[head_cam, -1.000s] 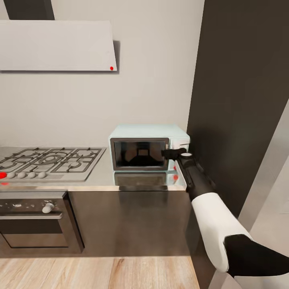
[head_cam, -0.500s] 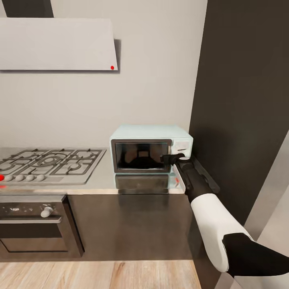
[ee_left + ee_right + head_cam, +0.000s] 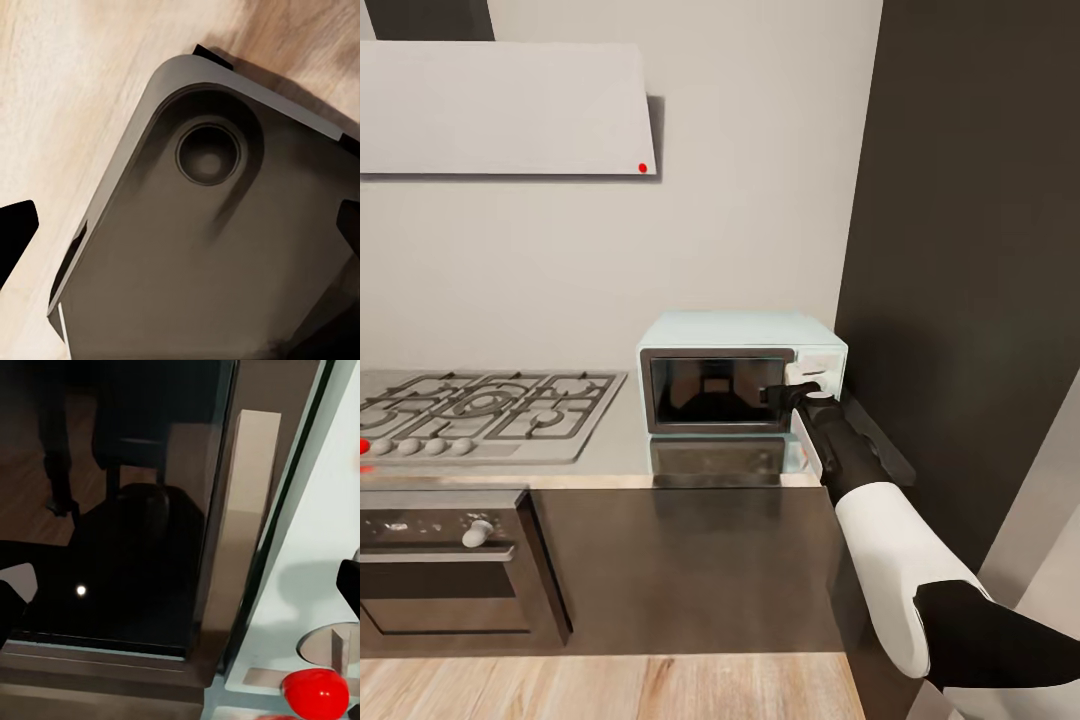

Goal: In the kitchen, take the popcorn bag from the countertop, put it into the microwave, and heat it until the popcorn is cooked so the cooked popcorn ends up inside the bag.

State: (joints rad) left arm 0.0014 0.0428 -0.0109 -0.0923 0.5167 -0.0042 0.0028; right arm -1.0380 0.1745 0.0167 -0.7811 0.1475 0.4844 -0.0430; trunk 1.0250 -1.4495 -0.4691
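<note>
At the right end of the worktop (image 3: 610, 455), seen from the head camera, the microwave (image 3: 740, 340) sits against the wall beside a tall dark cabinet (image 3: 970, 250), its glass door shut. The right claw (image 3: 788, 394) is up against the door's right edge, where the dark glass meets the white knob panel; whether its fingers are spread or pressed together I cannot tell from here. The gas hob (image 3: 480, 410) lies well to the left, the oven (image 3: 450, 560) below it.

From the left wrist, that arm looks down on a grey part of the robot's base (image 3: 210, 247) over wood floor, with dark fingertips spread wide at the frame's sides.

From the right wrist, the door's brown-grey frame (image 3: 240, 532) runs lengthwise straight ahead, between spread fingertips, with a red light (image 3: 315, 694) close by. The popcorn bag I cannot spot; it may be behind the glass.
</note>
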